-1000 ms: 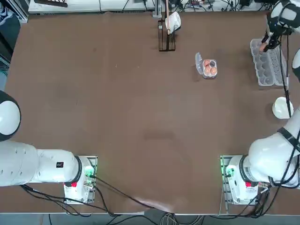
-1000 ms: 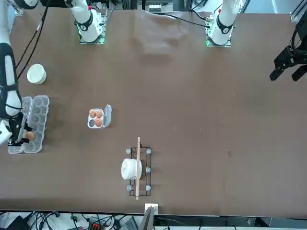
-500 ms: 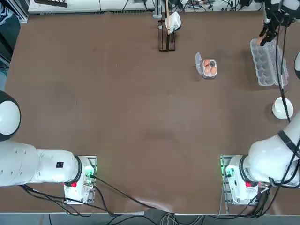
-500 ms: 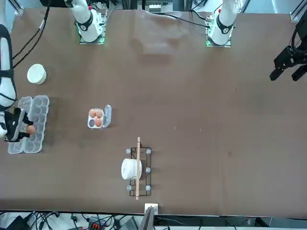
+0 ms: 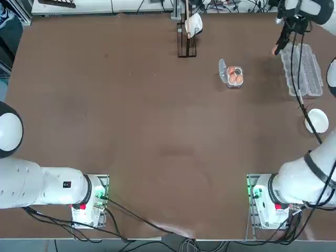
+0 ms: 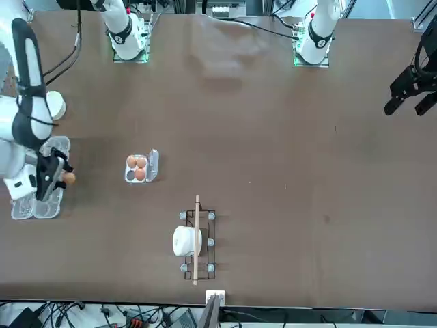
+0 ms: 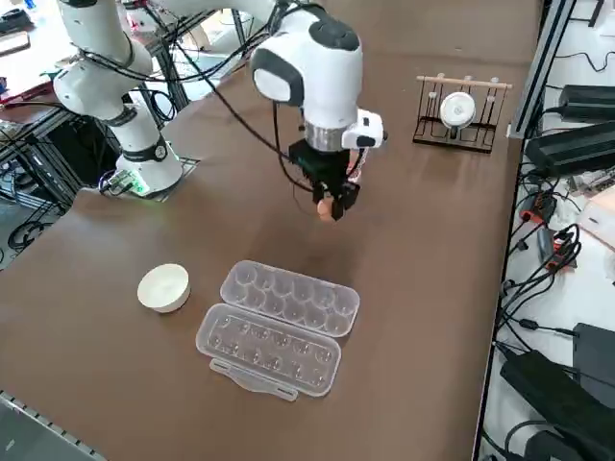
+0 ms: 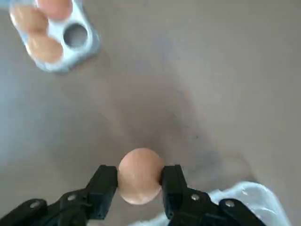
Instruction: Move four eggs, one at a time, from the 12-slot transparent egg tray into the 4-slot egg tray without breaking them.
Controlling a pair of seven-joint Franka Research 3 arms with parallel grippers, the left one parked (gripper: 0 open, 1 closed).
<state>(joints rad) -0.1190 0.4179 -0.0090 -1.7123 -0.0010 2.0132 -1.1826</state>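
Brown egg point(image 8: 139, 181): clamped in right gripper point(image 8: 139, 184)
Gripper: above bare table point(image 5: 131, 121)
Small tray point(image 5: 234, 75): ahead, three eggs
Long carton point(image 7: 277, 325): behind, empty

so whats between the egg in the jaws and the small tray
Nothing: in the top view only bare brown table lies between the held egg and the small tray. The wrist view shows the same empty stretch.

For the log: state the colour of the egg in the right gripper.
Orange-brown, the egg in the right gripper; clearest in the right wrist view.
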